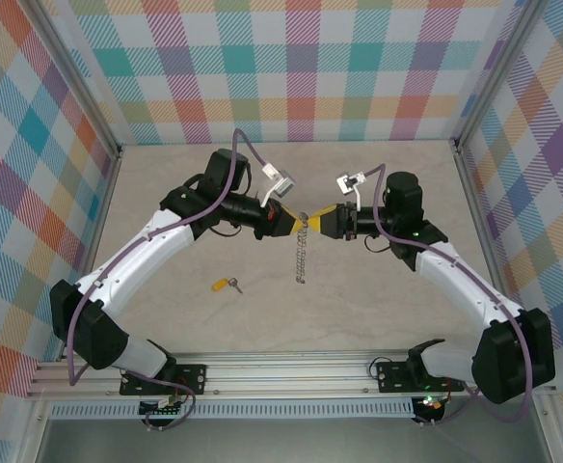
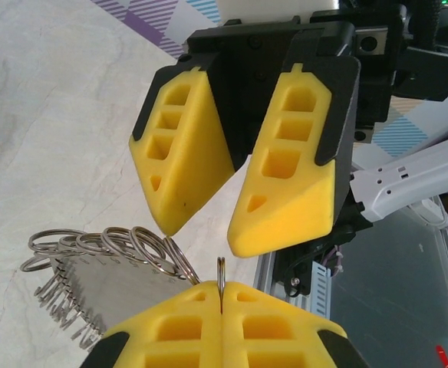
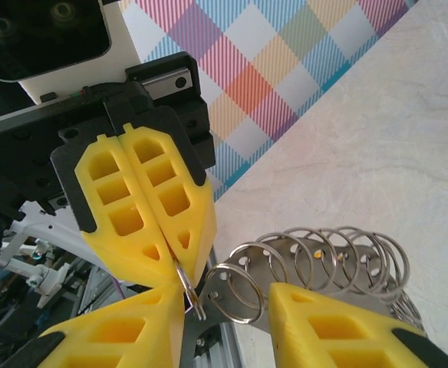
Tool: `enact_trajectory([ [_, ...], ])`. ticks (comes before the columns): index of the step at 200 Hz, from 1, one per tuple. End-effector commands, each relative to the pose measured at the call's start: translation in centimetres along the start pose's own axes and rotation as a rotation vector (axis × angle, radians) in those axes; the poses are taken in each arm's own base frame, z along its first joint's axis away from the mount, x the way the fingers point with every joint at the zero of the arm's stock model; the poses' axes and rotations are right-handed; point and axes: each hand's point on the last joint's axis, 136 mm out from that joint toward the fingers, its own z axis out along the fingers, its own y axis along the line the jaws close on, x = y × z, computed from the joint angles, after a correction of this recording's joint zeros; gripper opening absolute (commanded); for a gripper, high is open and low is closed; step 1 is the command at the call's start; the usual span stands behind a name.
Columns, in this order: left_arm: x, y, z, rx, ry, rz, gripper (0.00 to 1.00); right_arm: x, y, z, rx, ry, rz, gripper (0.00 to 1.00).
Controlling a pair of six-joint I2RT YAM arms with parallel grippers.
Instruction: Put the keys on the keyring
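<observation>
Left pincer (image 2: pixel 221 290) has the keyring (image 1: pixel 302 258), and the key (image 1: pixel 227 285) is down on the desk (image 1: pixel 378 299).
Your left pincer is clamped tight on the keyring's end loop, with the chain trailing over the middle of the desk. Your right pincer (image 3: pixel 224 300) meets it tip to tip, jaws partly apart on either side of that loop and gripping nothing. The key lies flat towards the near edge, left of the chain and apart from it.
</observation>
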Motion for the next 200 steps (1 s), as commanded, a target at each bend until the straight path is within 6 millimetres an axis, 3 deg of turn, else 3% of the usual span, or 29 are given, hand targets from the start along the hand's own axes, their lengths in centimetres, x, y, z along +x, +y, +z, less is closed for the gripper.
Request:
enact_trajectory([
  [1,-1.3,-1.0,-0.8,0.028,-0.026,0.048,0.0,-1.3,1.8,-1.0,0.019,-0.033,-0.1,0.35],
  [64,-1.6,-1.3,-0.9,0.036,-0.028,0.056,0.0,-1.5,2.8,-0.8,-0.039,-0.016,-0.086,0.32],
  [200,-1.4,-1.3,-0.8,0.043,-0.019,0.052,0.0,-1.4,2.9,0.5,-0.079,0.009,-0.078,0.25],
])
